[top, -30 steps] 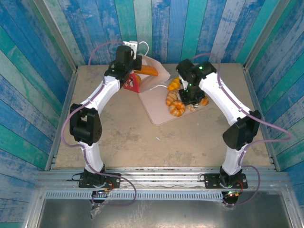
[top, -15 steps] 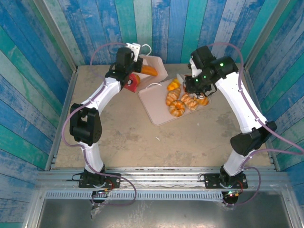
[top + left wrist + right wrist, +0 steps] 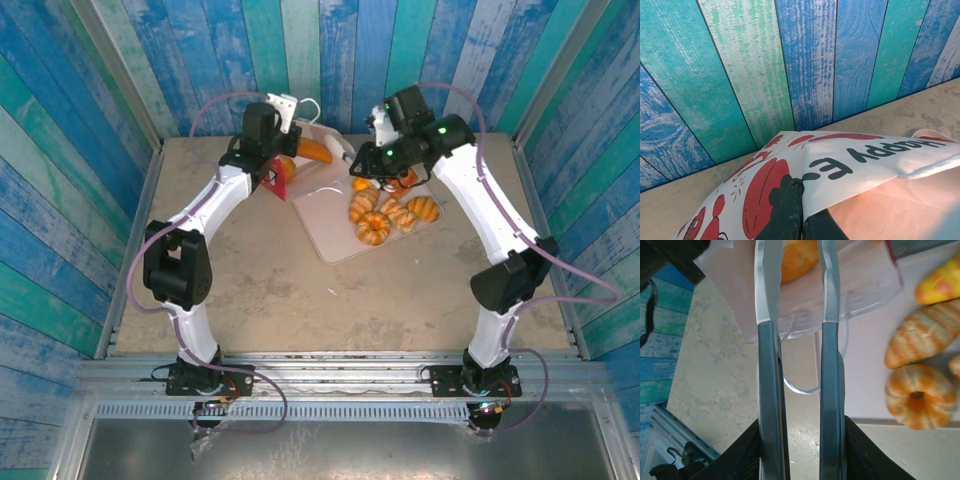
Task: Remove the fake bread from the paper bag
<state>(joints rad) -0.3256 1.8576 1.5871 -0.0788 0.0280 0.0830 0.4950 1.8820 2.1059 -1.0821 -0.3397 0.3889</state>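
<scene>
The paper bag (image 3: 279,173), red and white, lies tipped on its side at the back of the table, mouth toward the right. My left gripper (image 3: 268,138) is shut on its upper edge; the left wrist view shows the printed paper bag (image 3: 855,160) pinched between the dark fingers (image 3: 787,210). A long orange fake bread (image 3: 318,150) lies in the bag's mouth. My right gripper (image 3: 352,162) is at that mouth, open. In the right wrist view this bread (image 3: 799,257) shows between the spread fingertips (image 3: 765,285), nothing pinched. Several fake breads (image 3: 372,228) lie on the tray.
A flat pale tray (image 3: 335,240) lies just right of the bag, with pastries (image 3: 922,340) clustered on its far half. The bag's white cord handle (image 3: 805,387) loops below my right fingers. Blue plank walls close in the back and sides.
My right arm has lifted off the pastries on the tray and swung left and back to the bag's mouth, its jaws widening a little. The left gripper and bag have stayed put.
</scene>
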